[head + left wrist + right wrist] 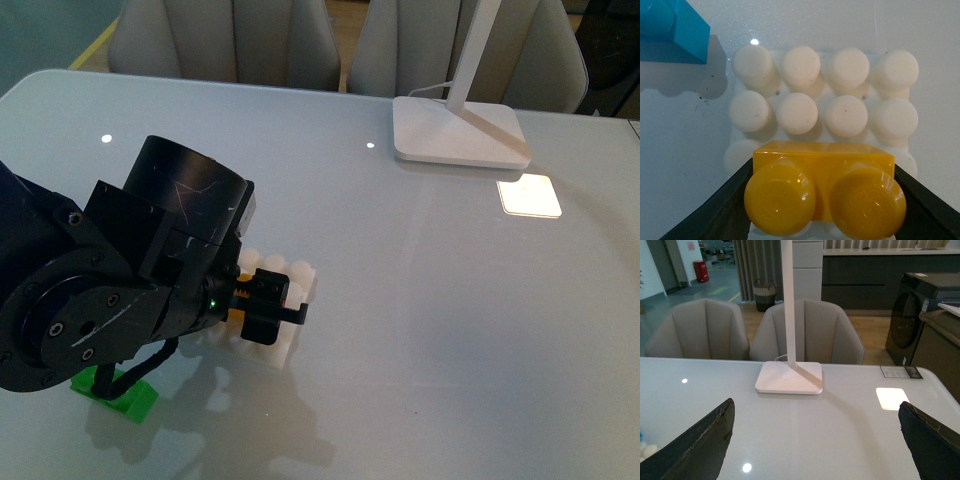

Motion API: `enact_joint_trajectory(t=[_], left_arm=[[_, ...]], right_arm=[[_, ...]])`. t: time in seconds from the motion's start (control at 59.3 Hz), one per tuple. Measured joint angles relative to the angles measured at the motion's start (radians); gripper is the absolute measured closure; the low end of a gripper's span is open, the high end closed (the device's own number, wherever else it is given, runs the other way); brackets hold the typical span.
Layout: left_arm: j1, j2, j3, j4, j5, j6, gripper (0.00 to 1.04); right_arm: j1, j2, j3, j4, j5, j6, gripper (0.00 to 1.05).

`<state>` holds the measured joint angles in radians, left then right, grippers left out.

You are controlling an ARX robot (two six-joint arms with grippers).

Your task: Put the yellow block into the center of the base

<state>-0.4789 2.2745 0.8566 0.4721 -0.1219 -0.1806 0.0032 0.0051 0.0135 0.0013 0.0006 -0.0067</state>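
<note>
1. Left gripper (822, 200) clamps the yellow block (822, 165) by its ends, over the middle of the white studded base (846, 116)
2. Placement step: next, likely align, press down

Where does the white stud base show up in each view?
Front: base lower left of centre, mostly hidden behind the left gripper.
Left wrist: base fills the middle of the frame, yellow block over its middle studs.
Right wrist: maybe a white sliver at the frame edge; too small to tell.
Shared landmark: lamp foot, front and right wrist only.
</note>
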Motion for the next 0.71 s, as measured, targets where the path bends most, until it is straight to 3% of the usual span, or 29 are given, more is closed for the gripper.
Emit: enact_joint_trajectory(t=[0.708], left_arm=[[-0.018,0.055,0.013,0.035,-0.007,0.038,0.42]], right_arm=[[0.0,0.0,0.0,0.0,0.0,0.0,0.09]])
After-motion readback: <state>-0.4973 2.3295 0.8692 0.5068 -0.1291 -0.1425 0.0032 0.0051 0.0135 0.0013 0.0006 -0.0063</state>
